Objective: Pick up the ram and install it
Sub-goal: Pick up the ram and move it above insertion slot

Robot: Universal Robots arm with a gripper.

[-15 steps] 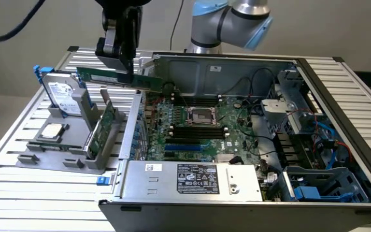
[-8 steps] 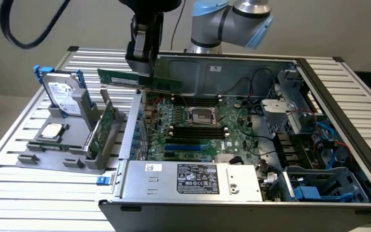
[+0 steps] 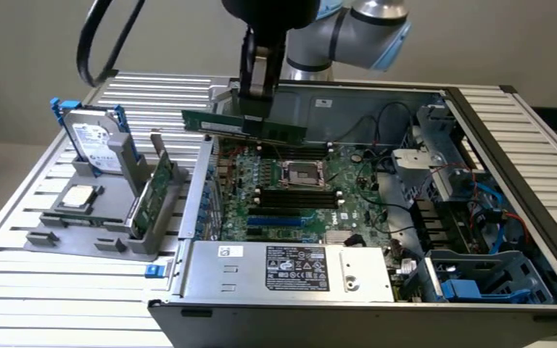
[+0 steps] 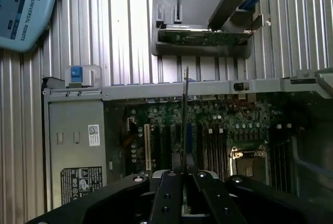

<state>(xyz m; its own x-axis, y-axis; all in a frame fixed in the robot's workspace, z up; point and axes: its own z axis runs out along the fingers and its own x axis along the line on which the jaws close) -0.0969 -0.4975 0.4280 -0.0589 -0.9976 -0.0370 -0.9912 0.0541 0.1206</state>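
Observation:
The ram (image 3: 244, 126) is a long green stick held level in the air over the back left of the open computer case (image 3: 376, 308). My gripper (image 3: 253, 110) comes down from above and is shut on the ram near its middle. Below it lies the green motherboard (image 3: 351, 210) with its black slots (image 3: 298, 196) beside the CPU socket (image 3: 302, 172). In the wrist view the ram (image 4: 185, 109) shows edge-on as a thin line running out from between my gripper's (image 4: 184, 174) two black fingers (image 4: 169, 193), above the motherboard (image 4: 156, 120).
A grey holder (image 3: 56, 235) at the exterior view's left carries a silver hard drive with blue rails (image 3: 95, 141), an upright green card (image 3: 153, 197) and a CPU chip (image 3: 77, 196). The power supply (image 3: 289, 267), cables and a drive cage (image 3: 472, 279) crowd the case.

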